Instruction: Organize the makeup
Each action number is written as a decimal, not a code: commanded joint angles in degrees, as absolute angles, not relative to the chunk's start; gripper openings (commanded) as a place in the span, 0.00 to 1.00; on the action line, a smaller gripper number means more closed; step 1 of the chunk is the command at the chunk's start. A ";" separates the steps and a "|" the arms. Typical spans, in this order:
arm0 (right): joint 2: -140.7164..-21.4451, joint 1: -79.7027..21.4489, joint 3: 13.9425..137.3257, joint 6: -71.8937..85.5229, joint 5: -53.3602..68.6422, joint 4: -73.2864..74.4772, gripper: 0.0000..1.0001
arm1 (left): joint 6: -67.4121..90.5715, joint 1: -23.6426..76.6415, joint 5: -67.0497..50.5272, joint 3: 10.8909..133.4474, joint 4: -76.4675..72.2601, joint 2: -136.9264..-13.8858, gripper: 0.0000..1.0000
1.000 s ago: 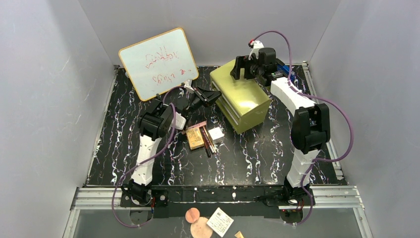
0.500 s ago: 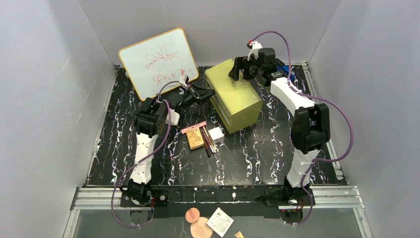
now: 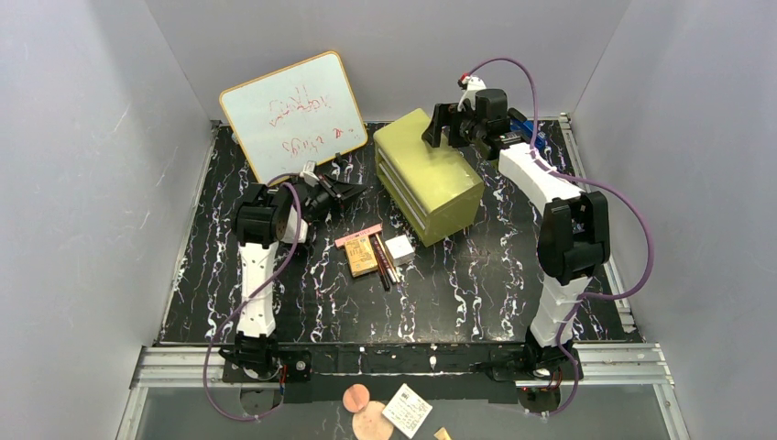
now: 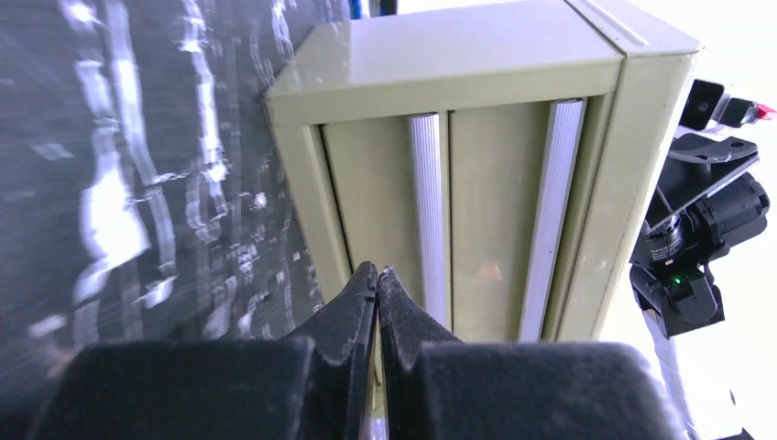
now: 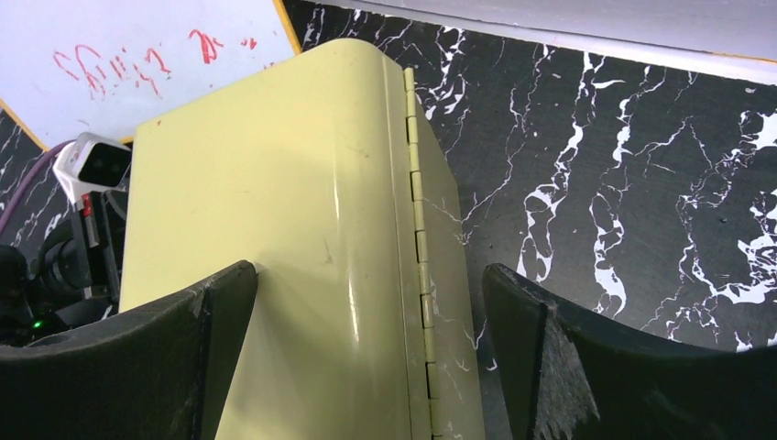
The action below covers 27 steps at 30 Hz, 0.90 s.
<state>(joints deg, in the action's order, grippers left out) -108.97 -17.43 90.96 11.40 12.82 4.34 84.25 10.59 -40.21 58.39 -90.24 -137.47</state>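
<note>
Two arms flank the olive-yellow metal drawer chest [image 3: 429,179]: the left gripper [image 4: 377,275], pinched shut and empty, faces its ribbed silver pulls [image 4: 428,211]; the right gripper [image 5: 366,273] straddles the glossy hinged top [image 5: 417,202], jaws wide, gripping nothing. Makeup [image 3: 376,252] lies clustered on the marbled black table [image 3: 476,284] nearby. Opening a drawer likely means spreading those jaws around a pull, pulling straight.

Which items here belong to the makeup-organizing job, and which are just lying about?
Job: tan-orange palette, pink case, white square box, pencils; likely the drawer chest too, as storage.
Lying about: whiteboard, round discs and white card past the table's near edge.
</note>
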 commanded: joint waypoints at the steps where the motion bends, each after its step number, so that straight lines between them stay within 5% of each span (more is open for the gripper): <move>1: -114.32 -16.85 88.94 7.94 1.33 16.48 0.99 | 81.21 9.01 -42.49 57.19 -96.43 -135.90 0.00; 10: -115.22 -16.81 86.57 8.52 1.15 16.46 0.99 | 82.25 9.34 -45.31 59.24 -96.42 -132.57 0.00; 15: -116.13 -16.85 87.83 9.15 1.92 16.70 0.99 | 83.22 12.82 -44.36 61.32 -96.42 -129.88 0.49; 18: -116.29 -16.85 88.31 9.39 2.19 16.86 0.99 | 83.16 15.30 -41.94 62.05 -95.90 -128.89 0.58; 22: -115.99 -16.86 88.48 9.26 1.97 17.02 0.99 | 81.72 18.06 -38.45 62.63 -93.90 -128.27 0.59; 27: -115.53 -16.86 88.42 8.90 1.56 16.96 0.99 | 80.80 19.97 -35.43 62.45 -92.08 -128.32 0.41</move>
